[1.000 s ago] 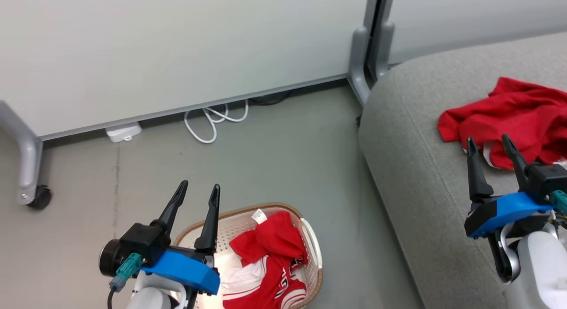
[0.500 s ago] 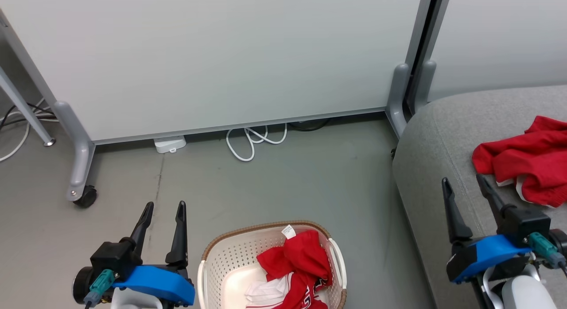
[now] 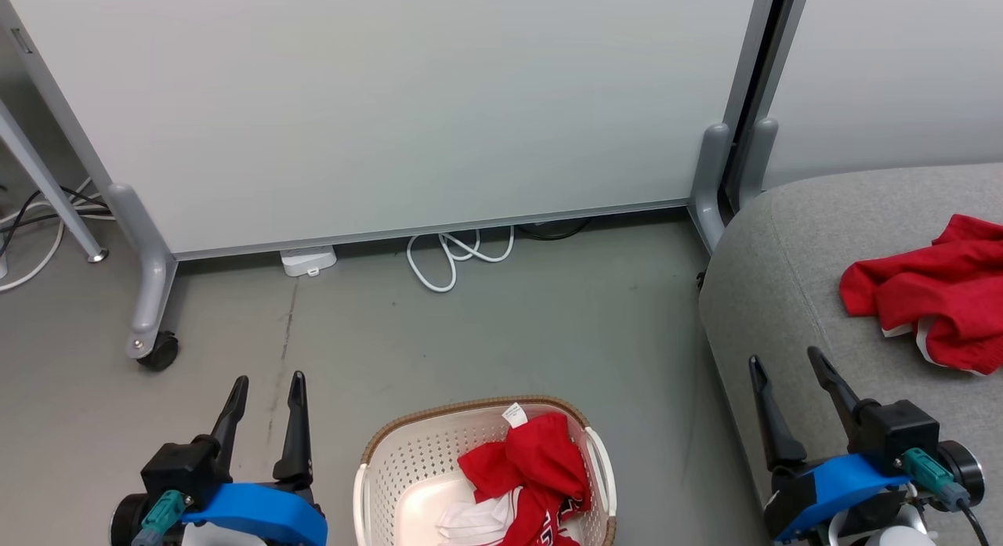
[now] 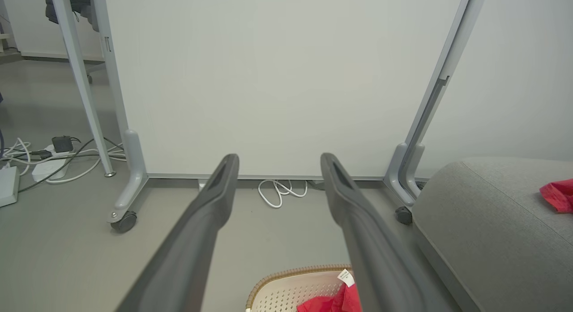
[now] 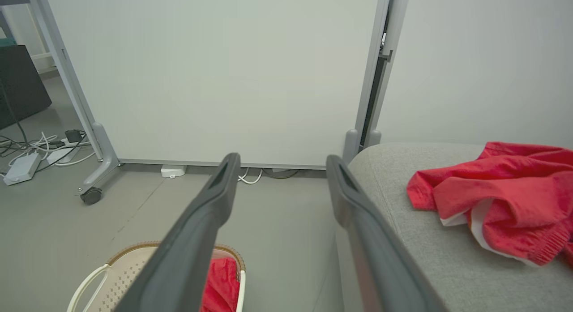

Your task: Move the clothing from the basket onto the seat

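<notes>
A red garment with white trim (image 3: 529, 475) lies crumpled in the cream perforated basket (image 3: 407, 460) on the floor at the bottom centre; it also peeks into the left wrist view (image 4: 333, 301) and the right wrist view (image 5: 219, 287). A second red garment (image 3: 932, 303) (image 5: 497, 198) rests on the grey seat (image 3: 791, 295) at the right. My left gripper (image 3: 265, 381) hovers open over the floor, left of the basket. My right gripper (image 3: 786, 359) stands open above the seat's left edge, short of the red garment there. Nothing is between either pair of fingers.
A white partition panel (image 3: 392, 99) on grey wheeled legs (image 3: 153, 327) stands behind the basket. A coiled white cable (image 3: 454, 256) and a small white box (image 3: 308, 260) lie at its foot. More cables (image 4: 49, 155) trail on the floor at far left.
The camera has swung up and left, so the whole scene shifted. Both grippers sit lower in the picture; the left one is now clear of the basket, the right one farther from the garment on the seat.
</notes>
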Available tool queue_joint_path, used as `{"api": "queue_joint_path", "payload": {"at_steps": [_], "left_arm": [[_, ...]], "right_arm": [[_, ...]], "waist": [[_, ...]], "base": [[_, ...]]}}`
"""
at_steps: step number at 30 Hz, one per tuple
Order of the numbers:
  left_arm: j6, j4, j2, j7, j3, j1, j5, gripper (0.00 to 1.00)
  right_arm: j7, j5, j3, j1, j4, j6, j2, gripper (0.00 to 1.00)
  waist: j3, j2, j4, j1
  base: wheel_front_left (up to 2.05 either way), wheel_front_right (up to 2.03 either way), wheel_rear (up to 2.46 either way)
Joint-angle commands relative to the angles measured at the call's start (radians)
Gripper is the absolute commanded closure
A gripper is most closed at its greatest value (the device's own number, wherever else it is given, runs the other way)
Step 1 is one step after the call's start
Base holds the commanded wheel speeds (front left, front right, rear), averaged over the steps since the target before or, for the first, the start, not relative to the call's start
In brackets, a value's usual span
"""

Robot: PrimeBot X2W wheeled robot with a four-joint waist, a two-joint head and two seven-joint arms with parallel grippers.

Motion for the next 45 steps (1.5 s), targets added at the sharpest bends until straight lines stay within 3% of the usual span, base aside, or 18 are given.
{"api": "queue_joint_path", "payload": {"at_steps": [1, 19, 29, 45], "left_arm": [[-0.001, 0.004, -0.003, -0.003, 0.005, 0.006, 0.004, 0.00], [-0.001, 0.008, -0.001, -0.003, -0.009, 0.000, 0.005, 0.00], [-0.001, 0.010, 0.001, -0.003, -0.014, 0.009, 0.002, 0.00], [-0.001, 0.066, 0.028, -0.003, -0.096, -0.127, -0.004, 0.00]], "right_arm": [[0.000, 0.006, 0.005, 0.018, -0.003, 0.000, 0.004, 0.00], [0.006, 0.018, 0.028, 0.006, 0.016, 0.000, 0.008, 0.00], [0.009, 0.023, 0.053, -0.023, 0.015, 0.000, 0.008, 0.00], [-0.028, 0.062, 0.131, -0.135, -0.005, 0.000, 0.008, 0.00]], "waist": [[0.000, -0.0001, 0.000, 0.0000], [-0.001, -0.0001, -0.006, 0.0000], [0.026, -0.0001, -0.044, 0.0000], [0.274, -0.0001, -0.202, 0.0000]], "base": [[0.00, 0.00, 0.00], [0.00, 0.00, 0.00], [0.00, 0.00, 0.00], [0.00, 0.00, 0.00]]}}
